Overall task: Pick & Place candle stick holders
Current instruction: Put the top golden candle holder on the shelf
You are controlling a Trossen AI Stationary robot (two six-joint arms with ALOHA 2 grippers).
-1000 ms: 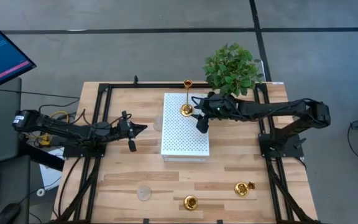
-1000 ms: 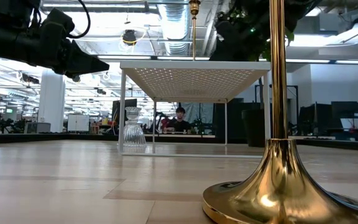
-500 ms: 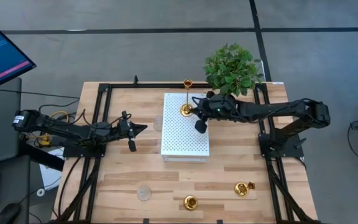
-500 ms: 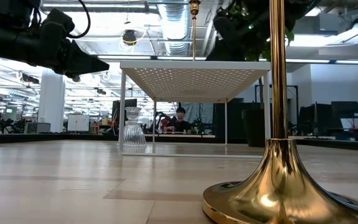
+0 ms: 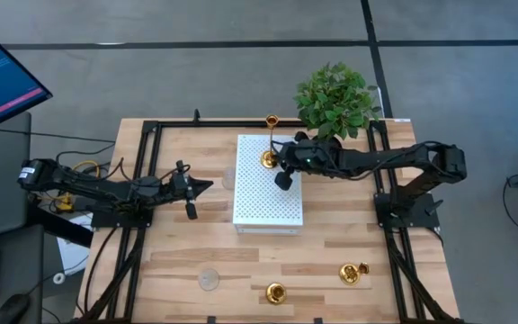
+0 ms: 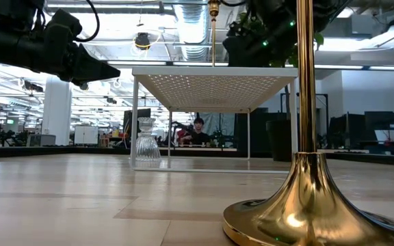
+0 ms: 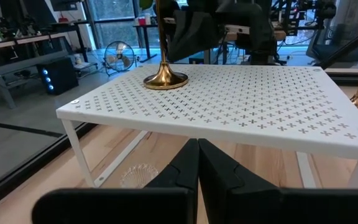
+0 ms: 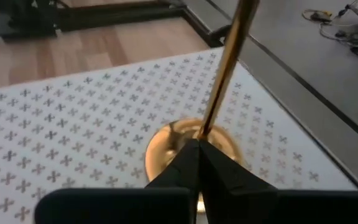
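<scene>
A tall gold candle stick holder (image 5: 269, 159) stands by its round base (image 8: 166, 146) on the far part of the white perforated box (image 5: 268, 193). My right gripper (image 8: 197, 147) is shut, its tips right at the foot of the holder's slim stem (image 8: 225, 68). Left of the box, my left gripper (image 5: 207, 186) hovers shut and holds nothing. Two more gold holders (image 5: 275, 292) (image 5: 352, 273) and a clear glass one (image 5: 209, 280) stand near the table's front edge. Another glass one (image 6: 147, 140) stands beside the box's left side. My right gripper comes slanting down from the table's right, its shut fingertips (image 8: 191, 155) at the foot of the stem over the base. I cannot tell whether they touch the holder. The holder stands upright on the box.
A green plant in a black pot (image 5: 335, 99) stands just beyond the box's far right corner, close to my right arm. A black frame (image 5: 151, 135) runs along the table's edges. A person (image 6: 198, 130) sits far behind the table.
My right gripper has gone a little toward the table's left, closer to the holder on the box. The holder has stayed upright in its place.
</scene>
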